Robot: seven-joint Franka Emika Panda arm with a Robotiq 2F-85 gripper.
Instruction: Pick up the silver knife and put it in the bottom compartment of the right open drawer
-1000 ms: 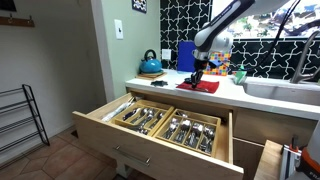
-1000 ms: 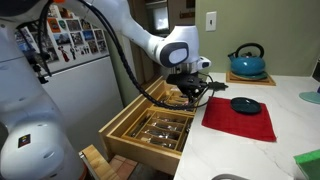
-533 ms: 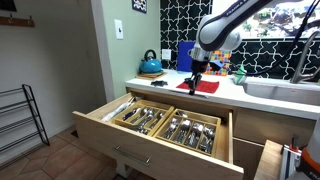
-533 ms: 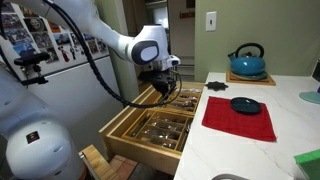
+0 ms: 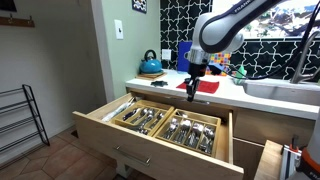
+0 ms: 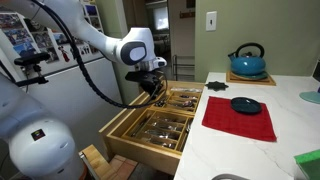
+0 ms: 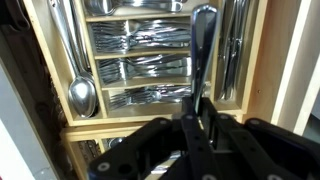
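black gripper (image 7: 200, 120) clamped on slim silver metal knife (image 7: 203, 50), hovering over wide light-wood drawer (image 5: 120, 140), btwn front & back edges.

Arm (image 6: 133, 47) ext'd, wrist bent dwn; gripper (image 7: 200, 112) vert., clamped on silver knife (image 7: 203, 45).

No writing can be read anywhere (the fridge's papers (image 6: 22, 35) blur out).
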